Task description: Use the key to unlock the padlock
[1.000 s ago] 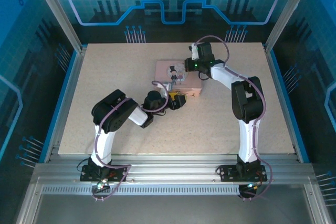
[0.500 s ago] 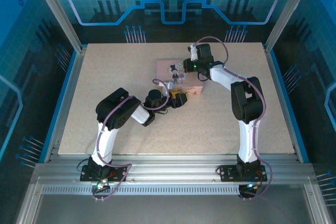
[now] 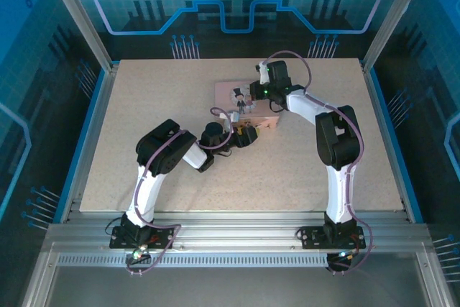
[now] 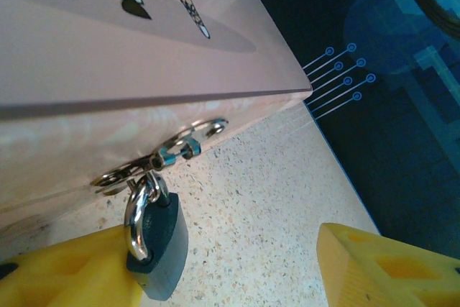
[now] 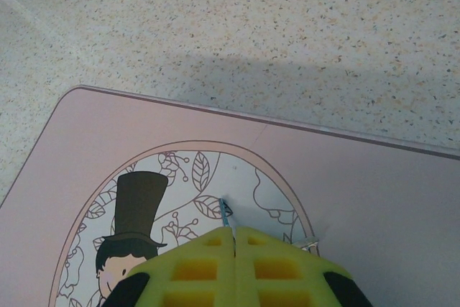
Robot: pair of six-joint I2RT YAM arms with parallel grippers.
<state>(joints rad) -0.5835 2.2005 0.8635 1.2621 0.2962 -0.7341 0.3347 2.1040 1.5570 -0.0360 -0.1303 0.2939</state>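
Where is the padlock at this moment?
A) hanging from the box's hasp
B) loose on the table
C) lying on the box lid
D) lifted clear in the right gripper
A: the padlock hangs by its shackle from the hasp on the front of the box.

Black-white arms (image 3: 338, 177), purple cables (image 3: 286, 53), yellow fingers (image 4: 388, 267).

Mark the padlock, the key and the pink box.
padlock (image 4: 164, 249), left wrist view, on its bluish body.
key (image 5: 225, 212), right wrist view, on its thin protruding tip.
pink box (image 5: 402, 199), right wrist view, on the bare lid.
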